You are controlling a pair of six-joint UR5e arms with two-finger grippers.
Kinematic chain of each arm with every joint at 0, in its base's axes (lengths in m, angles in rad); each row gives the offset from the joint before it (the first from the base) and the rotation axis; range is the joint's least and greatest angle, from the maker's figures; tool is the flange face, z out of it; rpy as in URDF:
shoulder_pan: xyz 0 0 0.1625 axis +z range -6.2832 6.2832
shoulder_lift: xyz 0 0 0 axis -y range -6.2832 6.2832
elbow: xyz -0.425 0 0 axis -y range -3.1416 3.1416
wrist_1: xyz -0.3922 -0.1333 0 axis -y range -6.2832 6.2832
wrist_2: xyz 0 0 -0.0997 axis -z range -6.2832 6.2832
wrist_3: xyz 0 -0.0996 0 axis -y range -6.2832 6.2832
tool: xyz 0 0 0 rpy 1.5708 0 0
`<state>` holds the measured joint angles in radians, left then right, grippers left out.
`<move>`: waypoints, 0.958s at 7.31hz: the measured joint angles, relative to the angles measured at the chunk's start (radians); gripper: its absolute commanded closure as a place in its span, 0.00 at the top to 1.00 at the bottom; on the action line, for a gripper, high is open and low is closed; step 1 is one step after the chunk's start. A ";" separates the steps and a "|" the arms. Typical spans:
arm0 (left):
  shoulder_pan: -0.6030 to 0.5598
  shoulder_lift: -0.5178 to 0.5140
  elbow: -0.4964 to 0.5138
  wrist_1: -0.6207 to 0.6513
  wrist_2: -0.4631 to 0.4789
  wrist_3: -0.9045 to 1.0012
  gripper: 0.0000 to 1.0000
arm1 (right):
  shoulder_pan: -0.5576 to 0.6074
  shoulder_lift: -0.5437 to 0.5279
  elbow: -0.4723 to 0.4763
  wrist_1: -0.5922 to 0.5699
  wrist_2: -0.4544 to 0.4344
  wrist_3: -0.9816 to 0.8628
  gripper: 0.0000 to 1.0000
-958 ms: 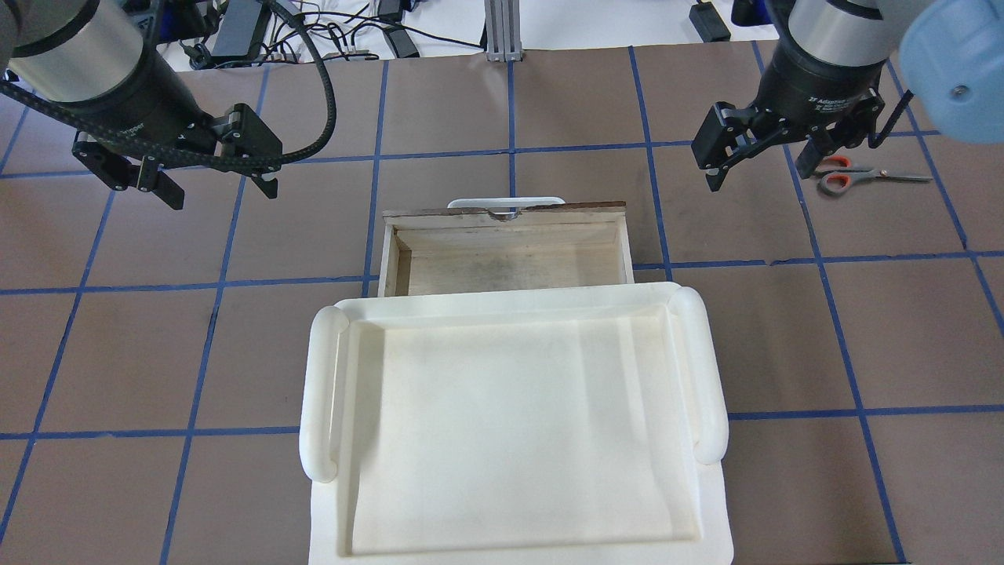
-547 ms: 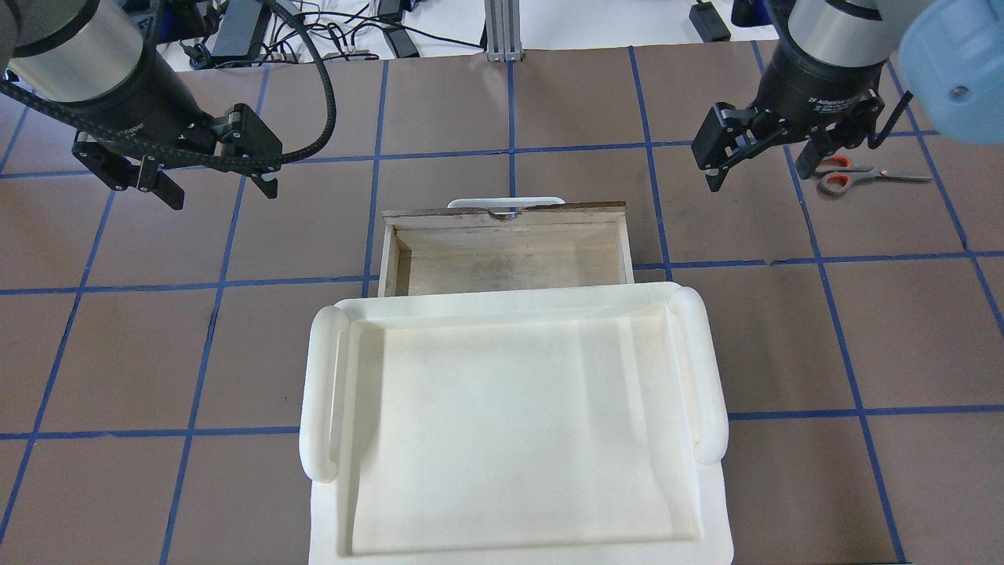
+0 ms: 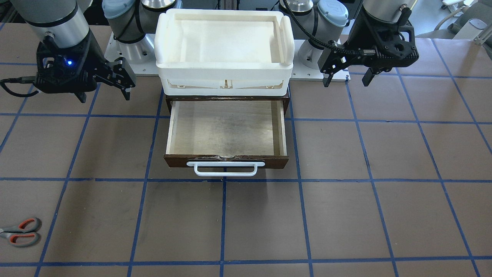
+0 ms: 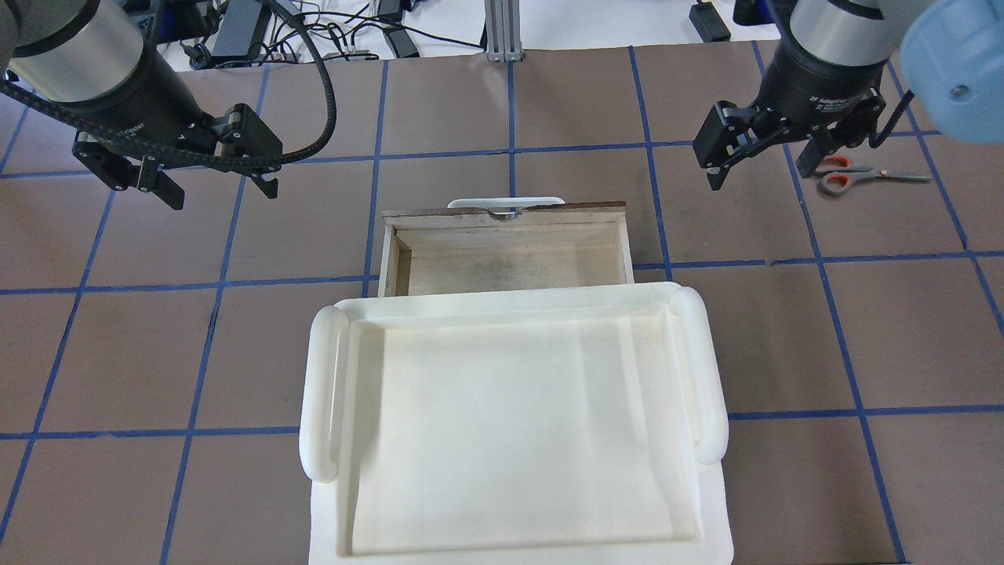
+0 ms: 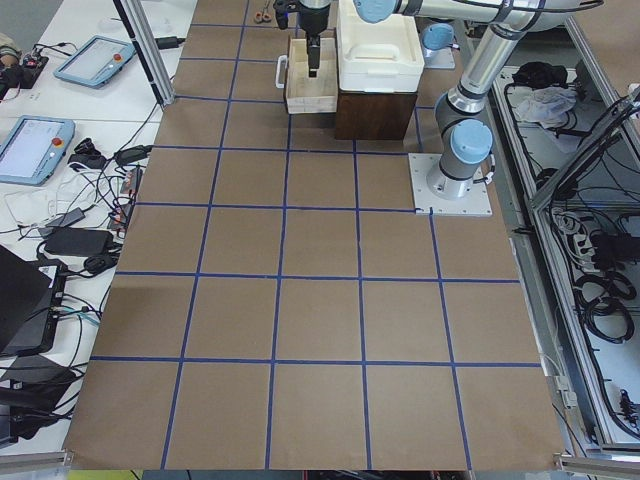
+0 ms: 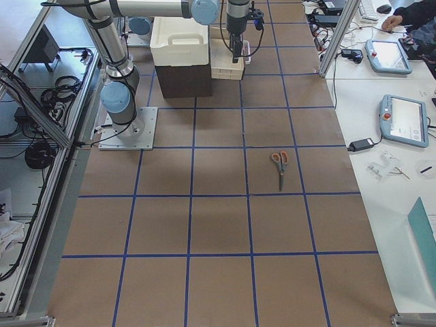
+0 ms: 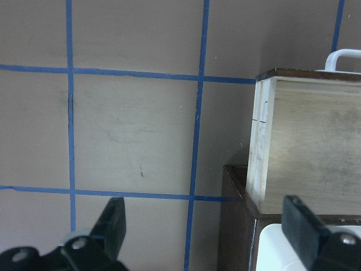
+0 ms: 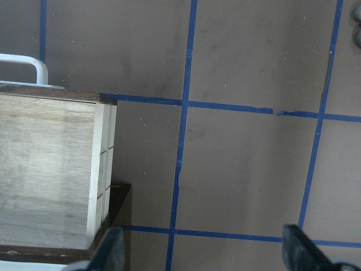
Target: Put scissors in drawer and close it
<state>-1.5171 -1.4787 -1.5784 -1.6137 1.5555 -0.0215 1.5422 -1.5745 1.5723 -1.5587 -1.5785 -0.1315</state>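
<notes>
The scissors (image 4: 845,177), with grey handles lined orange-red, lie flat on the brown table far to the right of the drawer; they also show in the front view (image 3: 21,232) and the right side view (image 6: 280,164). The wooden drawer (image 4: 510,263) is pulled open and empty, its white handle (image 3: 225,168) facing away from me. My right gripper (image 4: 761,179) is open and empty, hovering high and well short of the scissors. My left gripper (image 4: 220,192) is open and empty, above the table left of the drawer.
A white plastic tray (image 4: 321,392) sits on top of the dark cabinet (image 3: 226,99) that holds the drawer. Cables and power bricks (image 4: 314,31) lie beyond the table's far edge. Blue tape lines grid the brown table.
</notes>
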 measured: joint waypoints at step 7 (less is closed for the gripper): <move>0.000 0.001 0.000 0.000 0.000 0.000 1.00 | -0.001 0.006 0.000 -0.010 0.007 -0.012 1.00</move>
<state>-1.5171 -1.4773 -1.5784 -1.6137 1.5555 -0.0215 1.5412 -1.5689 1.5723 -1.5686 -1.5718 -0.1431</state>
